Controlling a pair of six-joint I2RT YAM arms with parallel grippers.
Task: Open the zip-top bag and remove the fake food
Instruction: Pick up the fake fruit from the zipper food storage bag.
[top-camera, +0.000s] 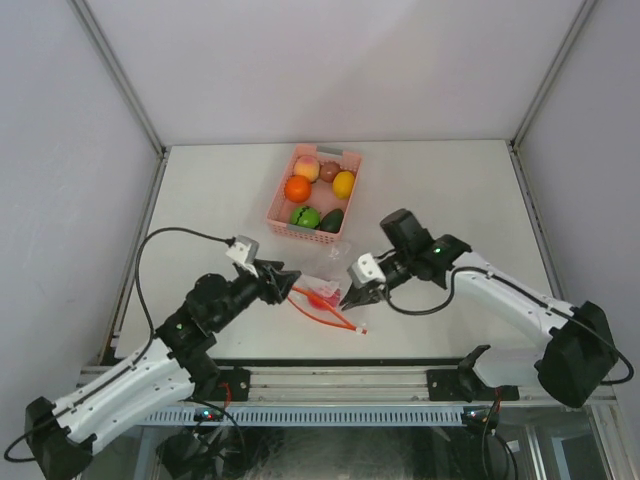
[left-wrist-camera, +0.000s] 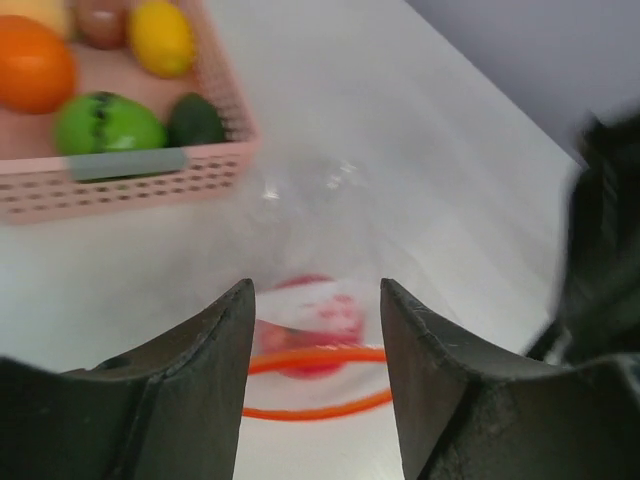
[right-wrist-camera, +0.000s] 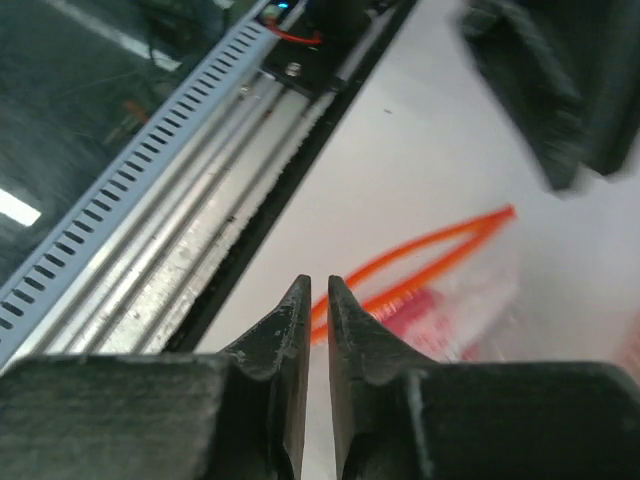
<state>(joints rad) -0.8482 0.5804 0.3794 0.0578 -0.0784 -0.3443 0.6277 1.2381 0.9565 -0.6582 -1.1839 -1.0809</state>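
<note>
Left gripper (left-wrist-camera: 315, 290) spread, right gripper (right-wrist-camera: 319, 283) nearly pressed together
Zip-top bag (top-camera: 321, 286) between them, pink basket (top-camera: 303, 234) at twelve o'clock; right's pinch unclear.

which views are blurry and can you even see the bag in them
top external: sharp, evenly lit, but the clear zip-top bag nearly vanishes on the white table, only its zipper strip and red print stand out; left wrist: bag and pink basket soft, dark blur at right edge; right wrist: zipper strip smeared, dark blur top right
</note>
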